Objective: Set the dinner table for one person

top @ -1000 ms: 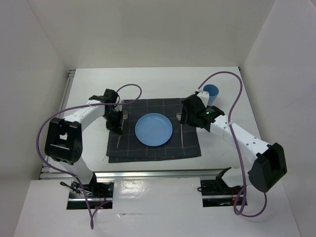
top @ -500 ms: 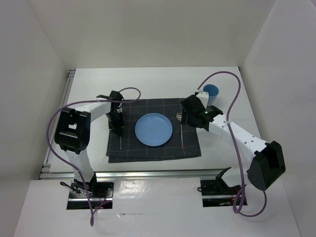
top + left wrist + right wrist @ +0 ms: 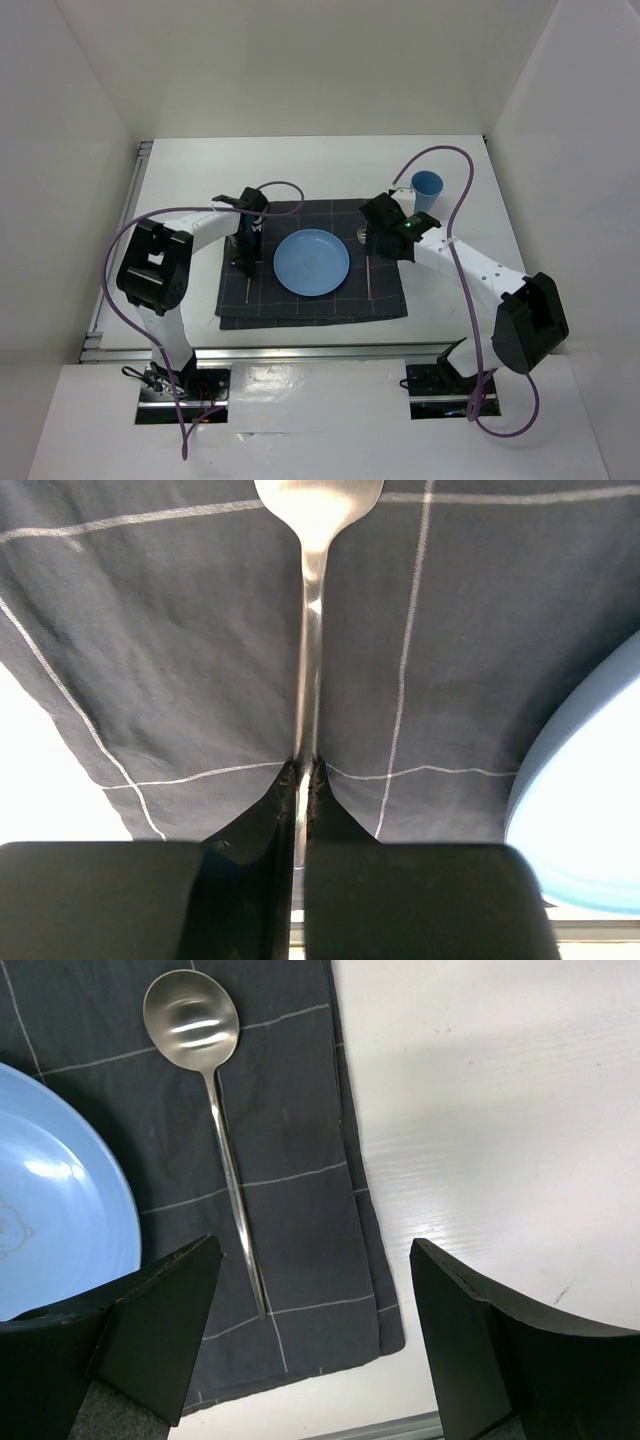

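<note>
The left gripper (image 3: 303,780), lower centre of its wrist view, clamps the fork (image 3: 312,580) handle over the mat (image 3: 180,630); the right gripper (image 3: 315,1260) stands wide open above the spoon (image 3: 190,1020).

The white-and-black left arm (image 3: 190,225) bends inward at the elbow, the left gripper (image 3: 303,772) pointing down, its black fingers (image 3: 250,830) pinched almost together. The matching right arm (image 3: 468,268) reaches inward, the right gripper (image 3: 312,1290) held wide, fingers well apart.
</note>
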